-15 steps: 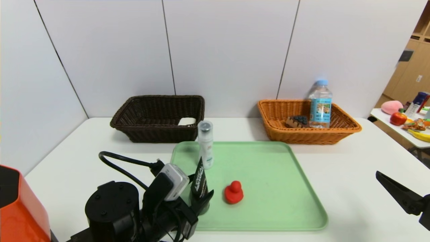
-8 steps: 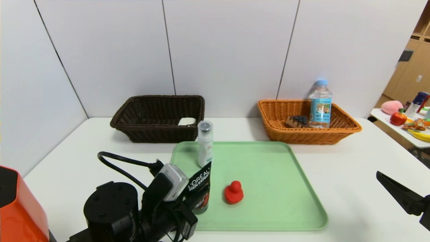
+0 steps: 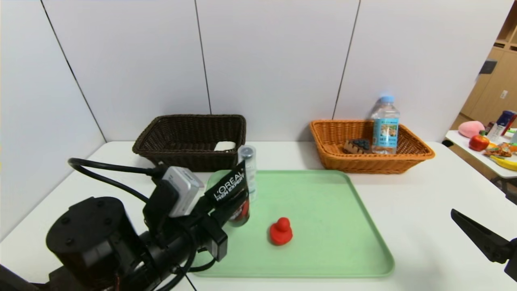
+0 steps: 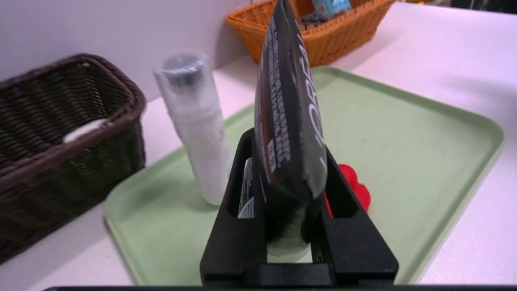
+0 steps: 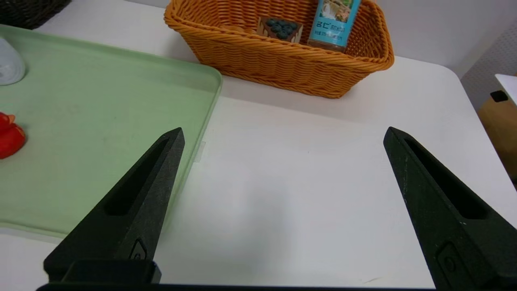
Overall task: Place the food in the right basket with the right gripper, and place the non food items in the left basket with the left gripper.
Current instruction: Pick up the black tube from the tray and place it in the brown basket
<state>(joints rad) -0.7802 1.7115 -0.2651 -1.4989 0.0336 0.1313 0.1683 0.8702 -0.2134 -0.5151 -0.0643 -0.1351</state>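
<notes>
My left gripper (image 3: 230,208) is shut on the dark cone-shaped tube (image 3: 231,190) and holds it lifted over the green tray's left side; the left wrist view shows the tube (image 4: 288,121) clamped between both black fingers (image 4: 238,202). The white spray bottle (image 3: 247,171) stands just behind it. The red duck (image 3: 281,231) sits on the tray. The white soap bar (image 3: 224,146) lies in the dark brown basket (image 3: 161,137). The water bottle (image 3: 385,125) and cake slice (image 3: 357,146) are in the orange basket (image 3: 416,151). My right gripper (image 5: 282,141) is open and empty over bare table at the right.
The green tray (image 3: 343,242) fills the table's middle. A side table (image 3: 490,149) with an apple, a banana and other items stands at far right. Grey wall panels close the back.
My left gripper has lifted the dark tube off the tray and carried it up, tilting it. The right arm has not moved.
</notes>
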